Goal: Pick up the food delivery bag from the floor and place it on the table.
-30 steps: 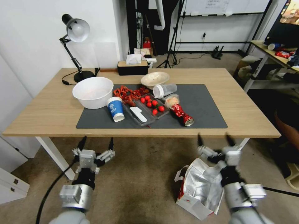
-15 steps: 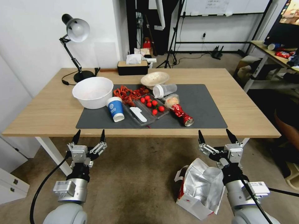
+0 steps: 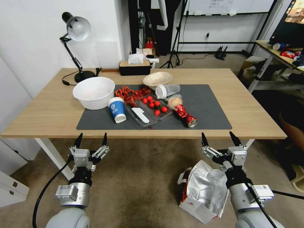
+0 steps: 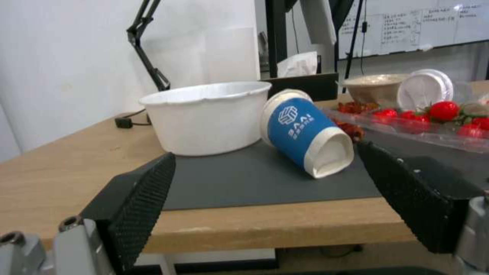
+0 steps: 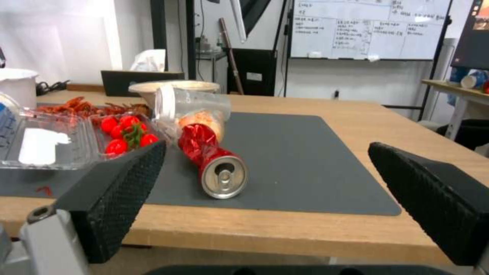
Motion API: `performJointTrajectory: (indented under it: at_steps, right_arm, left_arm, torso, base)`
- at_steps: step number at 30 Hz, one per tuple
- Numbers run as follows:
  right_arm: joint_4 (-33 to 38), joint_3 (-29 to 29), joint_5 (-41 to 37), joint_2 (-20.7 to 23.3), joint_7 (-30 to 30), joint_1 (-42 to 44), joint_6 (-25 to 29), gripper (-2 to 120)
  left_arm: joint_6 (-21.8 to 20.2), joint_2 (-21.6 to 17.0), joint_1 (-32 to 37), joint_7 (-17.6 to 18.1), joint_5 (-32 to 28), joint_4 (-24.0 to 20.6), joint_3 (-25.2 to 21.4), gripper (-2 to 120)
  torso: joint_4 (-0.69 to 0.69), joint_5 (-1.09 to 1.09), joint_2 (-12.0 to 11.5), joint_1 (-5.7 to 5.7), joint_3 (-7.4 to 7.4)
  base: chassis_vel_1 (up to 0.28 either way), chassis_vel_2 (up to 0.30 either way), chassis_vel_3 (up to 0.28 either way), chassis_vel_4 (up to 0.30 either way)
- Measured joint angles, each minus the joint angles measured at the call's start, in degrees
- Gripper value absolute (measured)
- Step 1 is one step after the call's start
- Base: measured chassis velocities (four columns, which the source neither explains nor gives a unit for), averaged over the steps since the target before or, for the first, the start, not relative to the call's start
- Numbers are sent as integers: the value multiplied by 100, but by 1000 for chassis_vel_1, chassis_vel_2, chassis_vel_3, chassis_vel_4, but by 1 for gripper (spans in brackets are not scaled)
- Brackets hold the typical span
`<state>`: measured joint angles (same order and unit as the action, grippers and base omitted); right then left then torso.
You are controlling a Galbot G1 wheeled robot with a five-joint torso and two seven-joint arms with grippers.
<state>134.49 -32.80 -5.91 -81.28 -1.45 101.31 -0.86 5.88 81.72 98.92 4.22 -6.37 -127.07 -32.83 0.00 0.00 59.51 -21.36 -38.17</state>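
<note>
The food delivery bag point(image 3: 202, 190), white with a red side and crumpled silver foil lining, lies open on the floor point(image 3: 142, 180) in front of the table point(image 3: 47, 117). My right gripper point(image 3: 219, 139) hovers open just above and behind the bag, fingers pointing at the table edge, holding nothing. My left gripper point(image 3: 91, 139) is open too, raised over bare carpet near the table's white leg. In the wrist views, both grippers' black fingers point(image 4: 137, 206) point(image 5: 117, 194) stand wide apart, level with the tabletop edge point(image 5: 285, 236).
A dark grey mat point(image 3: 205, 104) on the table carries a white bowl point(image 3: 94, 92), a tipped blue cup point(image 3: 117, 110), a clear tray of tomatoes point(image 3: 154, 107), a crushed red can point(image 3: 186, 116) and a lidded cup point(image 3: 167, 91). A desk lamp point(image 3: 76, 28) stands far left. The mat's right part is bare.
Over the last second both arms stayed at the same height, and their fingertips now reach the table's front edge. The left arm also shifted slightly left. The bag has not moved.
</note>
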Motion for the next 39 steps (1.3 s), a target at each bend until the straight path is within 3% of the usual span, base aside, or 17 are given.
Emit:
performJointTrajectory:
  at_steps: [11,39]
  right_arm:
    - [-9,16,-26,-3,-3,27,-5,100]
    - [-6,-7,-38,-50,8,27,-32,100]
  left_arm:
    - [-42,-20,27,-7,-55,-1,1,100]
    - [-45,-30,45,-5,-82,16,34,100]
  torso:
    - [0,0,-375,166,210]
    - [0,0,-1089,471,617]
  base:
    - [0,0,0,0]
    - [0,0,0,0]
